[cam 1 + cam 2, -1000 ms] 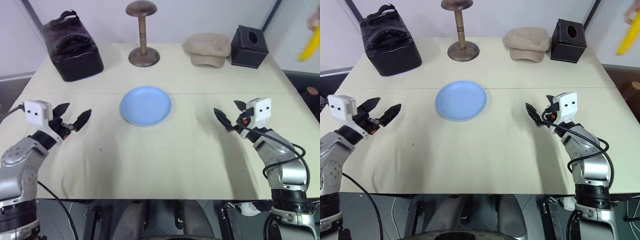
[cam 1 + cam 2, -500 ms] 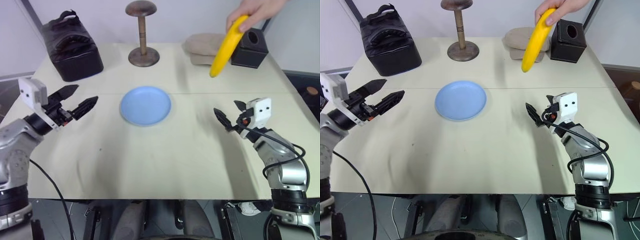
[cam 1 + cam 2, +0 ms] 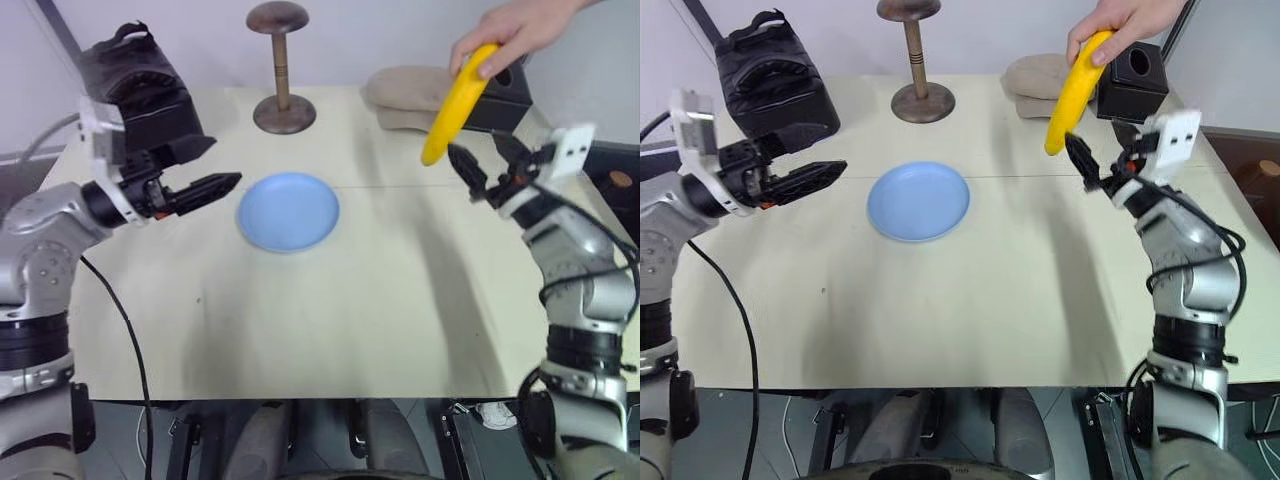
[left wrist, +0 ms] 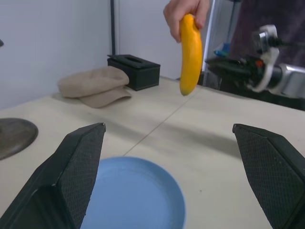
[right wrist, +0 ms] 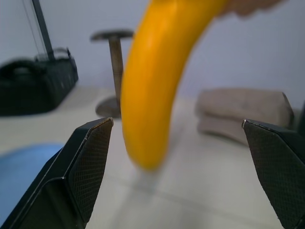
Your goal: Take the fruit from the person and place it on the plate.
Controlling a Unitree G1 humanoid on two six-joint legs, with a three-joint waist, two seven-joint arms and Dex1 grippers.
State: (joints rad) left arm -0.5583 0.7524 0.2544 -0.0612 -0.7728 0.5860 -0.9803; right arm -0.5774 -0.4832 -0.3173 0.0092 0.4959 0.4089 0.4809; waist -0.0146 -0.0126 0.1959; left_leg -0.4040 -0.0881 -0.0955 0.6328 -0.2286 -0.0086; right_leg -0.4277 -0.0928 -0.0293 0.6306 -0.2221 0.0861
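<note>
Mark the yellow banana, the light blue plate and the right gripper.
Yellow banana point(image 3: 1072, 88), right eye view, mid-body.
Light blue round plate point(image 3: 262, 228), left eye view, bare rim.
Right gripper point(image 3: 487, 165), left eye view, between its open fingertips.

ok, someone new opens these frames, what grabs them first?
The bright yellow banana, hanging from a person's hand above the table's far right. Just below its lower tip sits the right gripper, jaws open and not touching it. Next, the light blue plate at mid-table, bare, with the left gripper open beside it.
</note>
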